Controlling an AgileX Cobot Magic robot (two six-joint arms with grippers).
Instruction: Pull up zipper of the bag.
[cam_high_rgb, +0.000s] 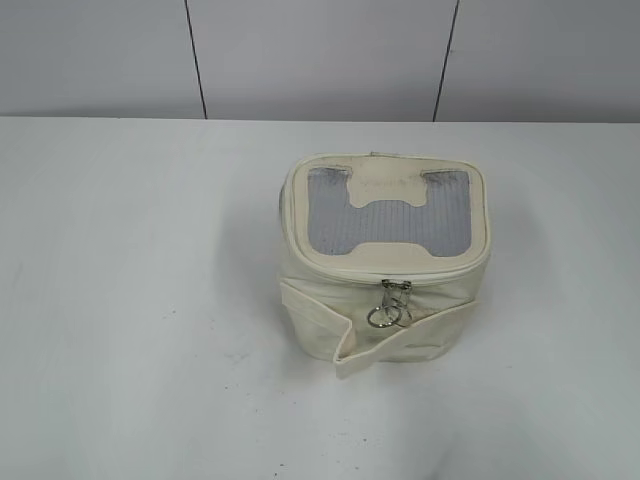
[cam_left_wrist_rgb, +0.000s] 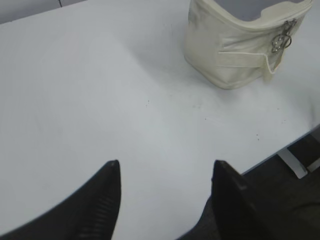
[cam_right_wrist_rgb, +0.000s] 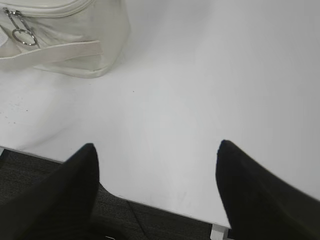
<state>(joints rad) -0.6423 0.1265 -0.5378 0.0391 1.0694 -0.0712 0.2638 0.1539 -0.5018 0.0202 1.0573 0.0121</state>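
White laminate forms the counter (cam_high_rgb: 130, 300), a matte expanse carrying a few faint dark specks and scuffs. Behind its far edge stands a pale grey panelled wall (cam_high_rgb: 320, 55), divided by two thin dark vertical seams. In the wrist views the counter's near edge gives way to a dark floor (cam_right_wrist_rgb: 150, 225), and the left wrist view shows a pale metal frame piece (cam_left_wrist_rgb: 295, 162) below that edge.

Cream-white leatherette covers the bag (cam_high_rgb: 385, 285), which stands upright on the counter right of centre in the exterior view. Its rounded-rectangle lid holds a grey ribbed window (cam_high_rgb: 388, 215), and a wide strap band (cam_high_rgb: 400, 340) wraps loosely round the body, one end curling outward at the front. The zipper (cam_high_rgb: 385, 273) runs as a thin line round the lid rim; at the front two silver sliders sit together, and their ring pulls (cam_high_rgb: 388, 316) hang down over the strap band.

Left gripper (cam_left_wrist_rgb: 165, 167): black fingers spread wide apart, nothing between them, above bare counter well clear of the bag, which lies at the upper right of that view.

Right gripper (cam_right_wrist_rgb: 157, 147): fingers likewise released and spread, empty, over the counter's near edge, with the bag at the upper left of that view.
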